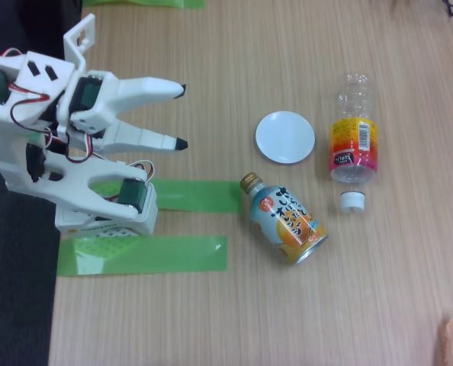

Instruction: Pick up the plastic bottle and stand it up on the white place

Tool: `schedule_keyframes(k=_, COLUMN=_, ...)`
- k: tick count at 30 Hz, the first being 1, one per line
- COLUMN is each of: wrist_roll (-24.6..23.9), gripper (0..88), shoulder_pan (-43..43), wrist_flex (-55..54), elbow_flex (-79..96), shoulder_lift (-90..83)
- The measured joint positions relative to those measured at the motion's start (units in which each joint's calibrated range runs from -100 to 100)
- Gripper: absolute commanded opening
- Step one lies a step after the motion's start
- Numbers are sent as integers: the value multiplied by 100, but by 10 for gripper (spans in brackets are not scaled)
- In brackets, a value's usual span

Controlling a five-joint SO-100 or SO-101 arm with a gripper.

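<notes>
lying on wood-grain table (211, 320): plastic bottle (354, 137), green tape strips (142, 255)

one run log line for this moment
gripper: open, empty | bottle: lying right of disc | can: lying below disc

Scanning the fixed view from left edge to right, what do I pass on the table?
Gripper → green tape strips → white disc → blue-and-orange can lying on its side → plastic bottle lying flat, cap towards the bottom edge.

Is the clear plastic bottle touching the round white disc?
Apart. The fixed view shows bare wood between the clear plastic bottle and the round white disc.
</notes>
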Motion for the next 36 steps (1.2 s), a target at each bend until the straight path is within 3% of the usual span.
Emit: schedule_keyframes(k=36, wrist_roll=0, gripper=424, shoulder_pan=-15, wrist_flex=0, elbow_flex=108, shoulder_lift=412)
